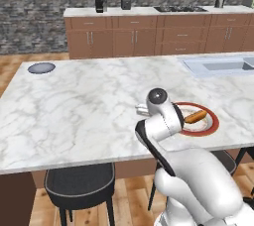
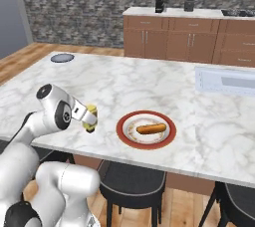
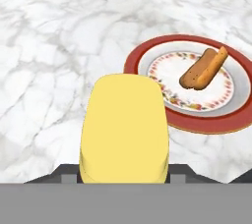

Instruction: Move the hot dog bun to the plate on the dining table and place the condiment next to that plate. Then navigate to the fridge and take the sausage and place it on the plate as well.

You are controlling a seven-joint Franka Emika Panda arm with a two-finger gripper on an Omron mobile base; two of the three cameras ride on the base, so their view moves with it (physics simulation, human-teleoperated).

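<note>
The condiment point(image 3: 125, 129), a yellow bottle, sits between the fingers of my gripper point(image 2: 91, 118), which is shut on it. It is low over the dining table point(image 1: 74, 106), close to the near edge and just left of the plate point(image 2: 122, 129). Whether the bottle touches the marble I cannot tell. The hot dog bun point(image 2: 151, 129) lies on the red-rimmed plate point(image 3: 133, 58), and the bun point(image 3: 204, 68) points up and to the right in the hand view. In the left base view my arm hides the bottle, while the bun point(image 1: 195, 117) and plate point(image 1: 212, 126) show to its right.
A small grey-blue dish point(image 1: 41, 68) lies at the table's far left corner. A sink basin point(image 2: 229, 80) is set into the table's far right. Dark stools point(image 1: 79, 185) stand under the near edge. Wooden cabinets line the back wall.
</note>
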